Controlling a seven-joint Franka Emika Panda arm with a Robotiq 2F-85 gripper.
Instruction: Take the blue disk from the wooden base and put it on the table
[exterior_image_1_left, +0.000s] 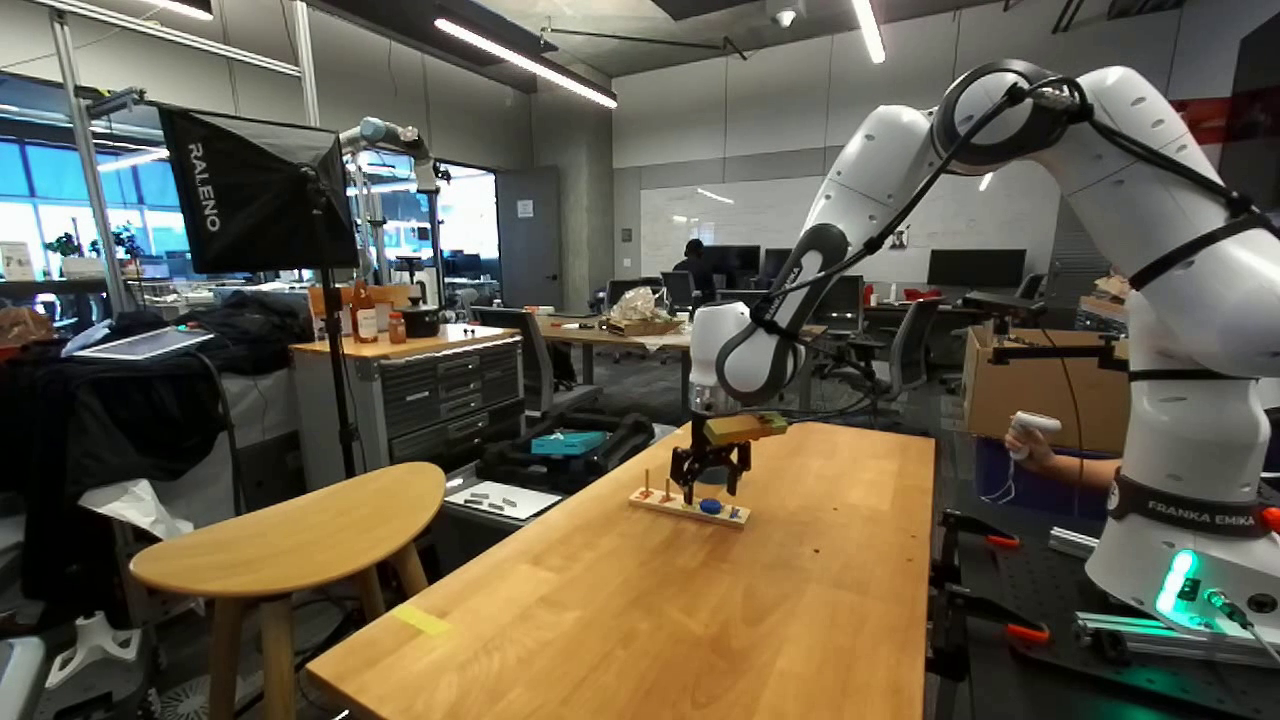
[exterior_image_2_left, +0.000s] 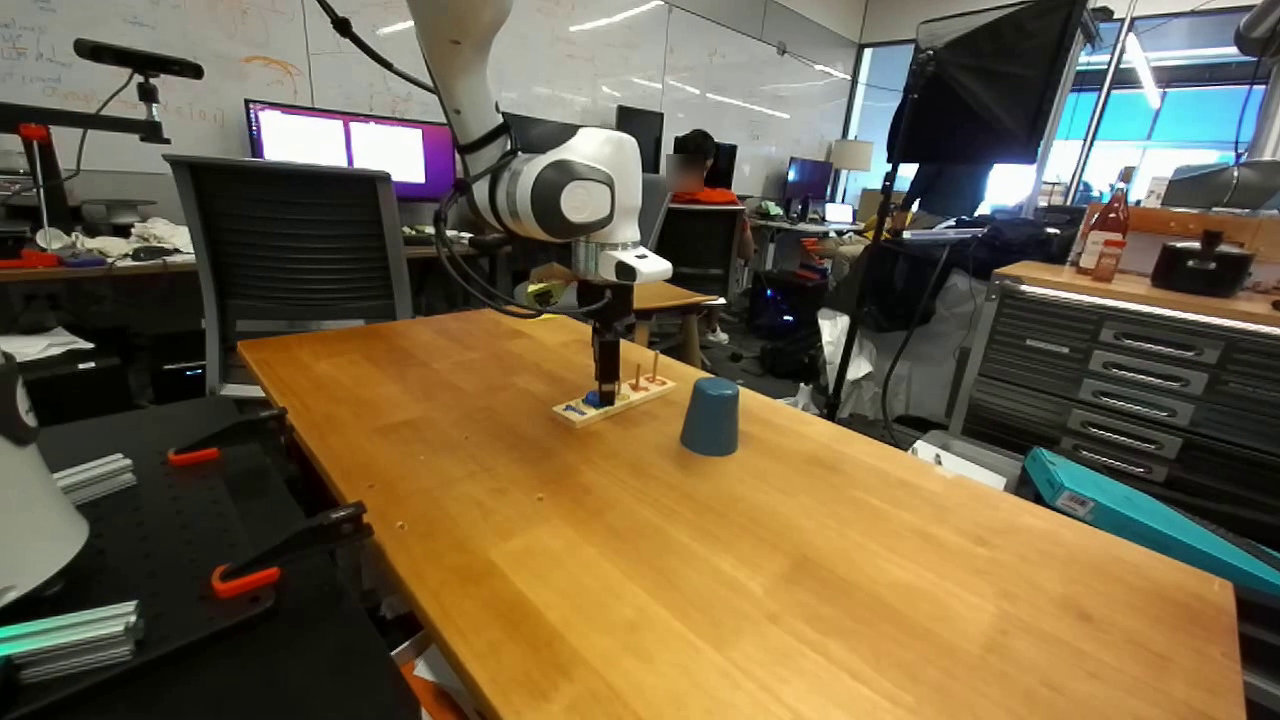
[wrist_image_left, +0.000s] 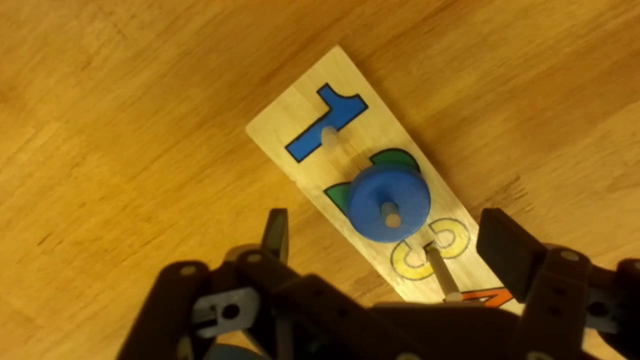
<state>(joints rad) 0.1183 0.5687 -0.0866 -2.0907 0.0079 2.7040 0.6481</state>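
The blue disk (wrist_image_left: 367, 210) sits on a peg over the green number on the wooden base (wrist_image_left: 272, 127). In both exterior views the disk (exterior_image_1_left: 711, 507) (exterior_image_2_left: 592, 399) is low on the base (exterior_image_1_left: 672, 508) (exterior_image_2_left: 628, 402), which lies flat on the table (exterior_image_1_left: 800, 610) (exterior_image_2_left: 800, 570) (wrist_image_left: 125, 200). My gripper (wrist_image_left: 385, 215) is open and empty, pointing down. In the wrist view its fingers stand on either side of the base, near the disk and apart from it. The gripper (exterior_image_1_left: 710, 492) (exterior_image_2_left: 607, 396) is just above the base in both exterior views. One end of the base is hidden in the wrist view.
A blue-grey upturned cup (exterior_image_2_left: 711, 418) stands on the table beside the base; it shows partly behind the gripper in an exterior view (exterior_image_1_left: 713, 476). Bare pegs (wrist_image_left: 442, 275) rise from the base. Yellow tape (exterior_image_1_left: 422, 619) marks a table corner. A rounded stool (exterior_image_1_left: 300, 520) stands beside the table.
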